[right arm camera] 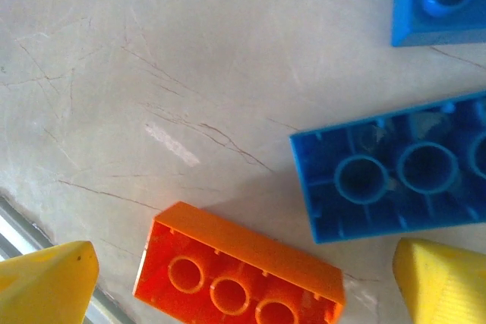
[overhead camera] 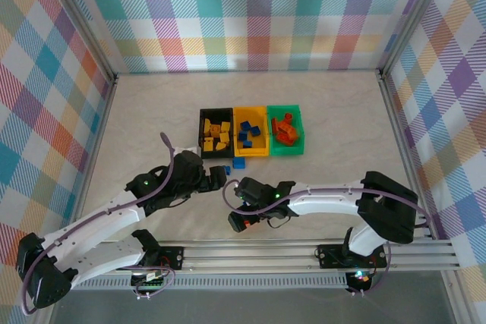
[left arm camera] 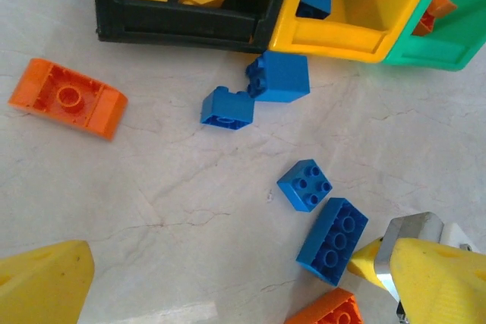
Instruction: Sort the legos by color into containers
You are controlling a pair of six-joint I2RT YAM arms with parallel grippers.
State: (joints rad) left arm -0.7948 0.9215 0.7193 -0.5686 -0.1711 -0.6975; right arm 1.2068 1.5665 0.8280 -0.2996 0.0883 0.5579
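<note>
The black bin (overhead camera: 203, 121) holds yellow legos, the yellow bin (overhead camera: 237, 130) blue ones, the green bin (overhead camera: 298, 134) orange-red ones. In the left wrist view loose blue bricks (left arm camera: 279, 76) (left arm camera: 227, 108) (left arm camera: 304, 184) (left arm camera: 332, 240) and an orange brick (left arm camera: 68, 99) lie before the bins. My left gripper (left arm camera: 235, 286) (overhead camera: 220, 174) hovers open over bare table, nothing between its fingers. My right gripper (right arm camera: 243, 286) (overhead camera: 241, 221) is open low over an upside-down orange brick (right arm camera: 235, 278), which lies between its fingers (right arm camera: 45, 282). An upside-down blue brick (right arm camera: 395, 172) lies just beyond.
The two arms are close together near the table's front middle. A metal rail (overhead camera: 304, 252) runs along the near edge, its corner showing at the lower left of the right wrist view (right arm camera: 15, 233). Checked walls (overhead camera: 243, 13) close off the sides and back.
</note>
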